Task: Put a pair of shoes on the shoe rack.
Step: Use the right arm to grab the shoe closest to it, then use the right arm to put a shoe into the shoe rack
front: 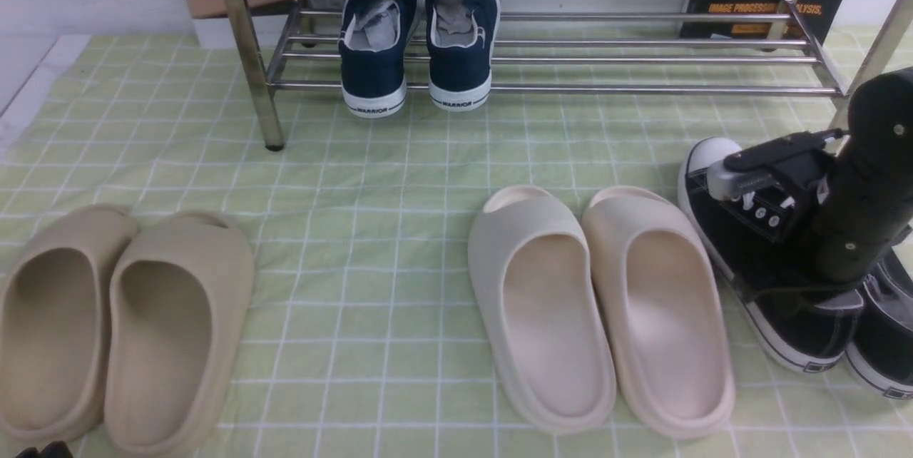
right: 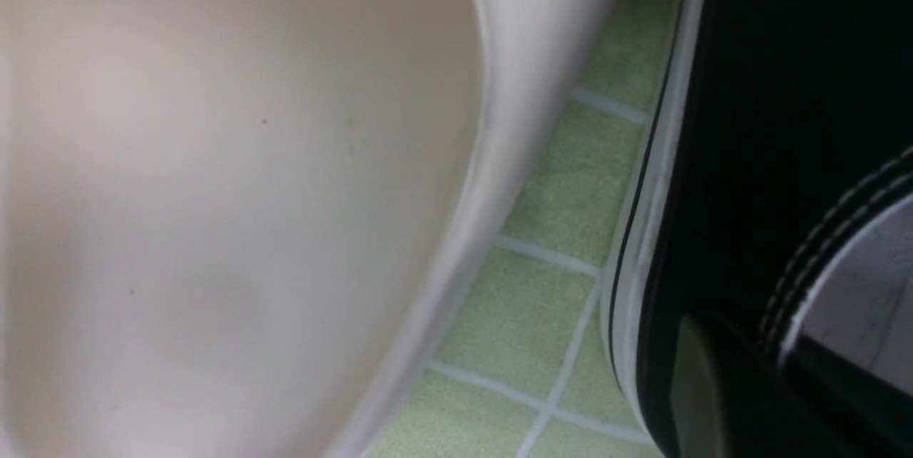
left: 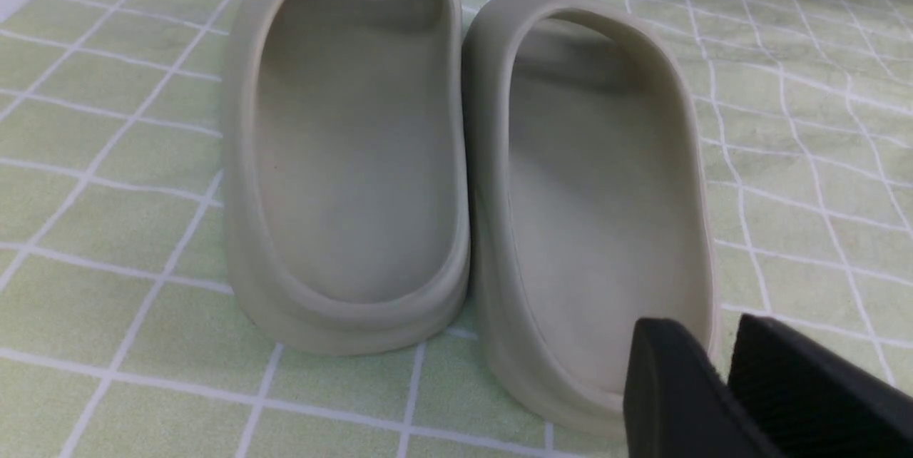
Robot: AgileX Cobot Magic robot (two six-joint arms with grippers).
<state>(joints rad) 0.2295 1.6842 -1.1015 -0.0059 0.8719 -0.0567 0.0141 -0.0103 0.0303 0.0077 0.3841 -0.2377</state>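
Note:
The pair of shoes stands on the checked cloth at the front view's far right: one black sneaker point(front: 727, 244) with a white toe cap, the other sneaker point(front: 881, 344) partly cut off by the frame edge. My right arm reaches down into the nearer one. In the right wrist view my right gripper point(right: 770, 379) is shut on that sneaker's point(right: 784, 123) side wall, one finger outside the canvas, one on the grey lining. The chrome shoe rack point(front: 570, 89) runs along the back. My left gripper point(left: 701, 317) hovers narrowly open, holding nothing, by a tan slide's heel.
Two navy sneakers point(front: 374, 37) stand on the rack's lower bars. Cream slides point(front: 542, 301) lie just left of the black sneakers, almost touching them. Tan slides point(front: 178, 329) lie at the front left. A rack leg point(front: 267, 123) stands on the cloth.

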